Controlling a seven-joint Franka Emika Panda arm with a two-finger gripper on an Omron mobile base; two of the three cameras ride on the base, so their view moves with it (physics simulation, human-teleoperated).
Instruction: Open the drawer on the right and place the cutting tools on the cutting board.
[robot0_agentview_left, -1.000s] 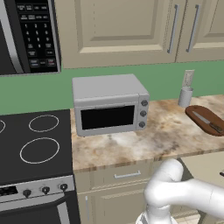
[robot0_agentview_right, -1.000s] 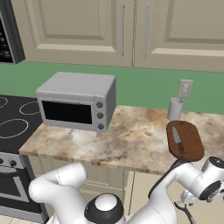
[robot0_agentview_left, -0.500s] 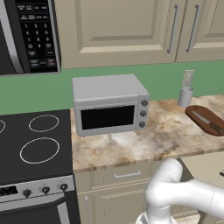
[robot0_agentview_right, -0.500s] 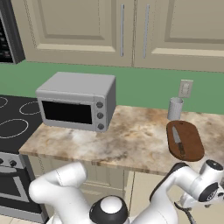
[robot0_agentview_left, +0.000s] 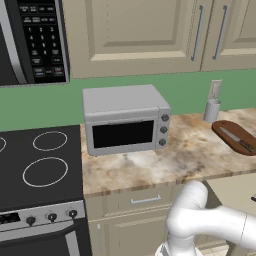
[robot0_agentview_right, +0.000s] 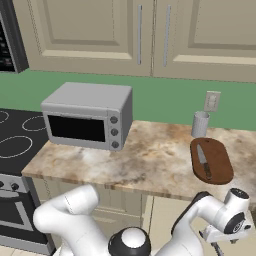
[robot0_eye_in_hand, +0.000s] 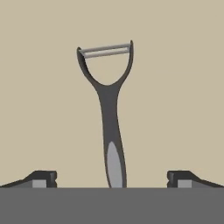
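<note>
In the hand view a dark-handled peeler (robot0_eye_in_hand: 111, 127) is seen lying flat on the pale floor of the drawer (robot0_eye_in_hand: 39, 87), its Y-shaped head and thin silver blade at the top of the view and its handle, with a grey inset, running down to the bottom edge. The claw (robot0_eye_in_hand: 111, 178) is spread wide, one dark fingertip (robot0_eye_in_hand: 41, 178) showing on each side of the handle; both tips are well apart from it, so nothing is gripped. In the left base view the open drawer (robot0_agentview_left: 235, 192) is seen as a pale box projecting below the bench edge at the lower right, with the white arm bent low in front of it. In the right base view the arm's wrist is seen low at the lower right, below the bench edge. On the marbled bench (robot0_agentview_right: 150, 155) the cutting board (robot0_agentview_right: 212, 160) is seen lying flat towards the right end, and a knife (robot0_agentview_right: 203, 161) with a silver blade and dark handle is laid lengthwise on it; the same board (robot0_agentview_left: 235, 137) and knife (robot0_agentview_left: 237, 140) are seen at the right edge of the left base view. A small grey cup (robot0_agentview_right: 200, 124) stands just behind the board against the green wall, and a grey toaster oven (robot0_agentview_right: 90, 116) stands well to the left on the bench, beside the black stove top (robot0_agentview_left: 35, 165).
</note>
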